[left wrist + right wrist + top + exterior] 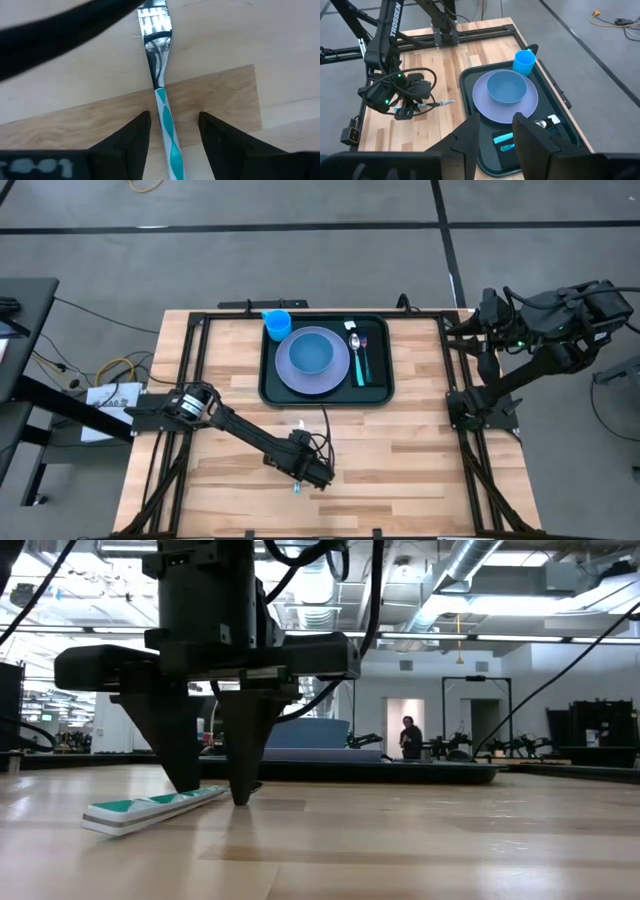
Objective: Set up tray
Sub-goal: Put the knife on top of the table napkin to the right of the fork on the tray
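Observation:
A fork (161, 75) with a teal-and-white handle lies flat on the wooden table, near its front edge. My left gripper (174, 115) points straight down over it, open. Its two fingers stand on either side of the handle (150, 808) with a gap on each side, their tips close to the tabletop. The dark tray (385, 392) sits at the table's far middle. It holds a lavender plate (340, 375) with a blue bowl (311, 352), a blue cup (277, 324), and a spoon and a teal-handled utensil on a black napkin (375, 365). My right gripper (495, 131) waits open, raised off the table's right side.
Black frame rails (200, 330) run along the table's left, right and far edges. Bare wood lies between the fork and the tray. Beyond the table, a person (410, 738) stands far off in the room.

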You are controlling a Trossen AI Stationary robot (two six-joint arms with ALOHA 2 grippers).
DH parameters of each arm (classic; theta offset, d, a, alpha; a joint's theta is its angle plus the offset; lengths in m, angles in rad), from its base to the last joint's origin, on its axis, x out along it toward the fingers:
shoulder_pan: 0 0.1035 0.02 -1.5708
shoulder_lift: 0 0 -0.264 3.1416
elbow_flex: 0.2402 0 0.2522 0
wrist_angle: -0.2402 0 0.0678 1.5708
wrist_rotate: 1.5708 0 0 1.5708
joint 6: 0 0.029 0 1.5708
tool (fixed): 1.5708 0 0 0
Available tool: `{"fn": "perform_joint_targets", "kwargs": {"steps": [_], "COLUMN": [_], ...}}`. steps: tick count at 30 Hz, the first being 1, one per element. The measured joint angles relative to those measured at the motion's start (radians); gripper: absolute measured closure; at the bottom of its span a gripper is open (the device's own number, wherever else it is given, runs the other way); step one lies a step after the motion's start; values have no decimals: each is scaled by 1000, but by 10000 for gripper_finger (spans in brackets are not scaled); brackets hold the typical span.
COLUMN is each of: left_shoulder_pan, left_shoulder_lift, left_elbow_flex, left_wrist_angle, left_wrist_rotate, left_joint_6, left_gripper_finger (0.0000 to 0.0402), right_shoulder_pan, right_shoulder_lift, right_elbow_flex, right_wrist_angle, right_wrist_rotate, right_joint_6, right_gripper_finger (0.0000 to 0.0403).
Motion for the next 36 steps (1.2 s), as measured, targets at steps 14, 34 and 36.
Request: {"fn": "perform_joint_targets", "kwargs": {"steps": [14,34,36], "left_shoulder_pan": [0,-6,-6], "left_shoulder_lift": [1,19,19], "left_elbow_flex": [-2,309,357], "left_wrist_angle": [24,-283,-291], "left_wrist_rotate": [-6,-192,-232], "left_joint_6": [40,168,203], "left_gripper_finger": [387,394,394], "right_shoulder_pan": [0,-47,-48], "right_shoulder_lift": [0,-38,-52], "right_elbow_flex": [0,0,0], "right_wrist_angle": [0,0,0], "right_wrist_rotate": [0,2,1], "right_joint_6": [0,-33,-51], "right_gripper_finger": [295,295,295]}}
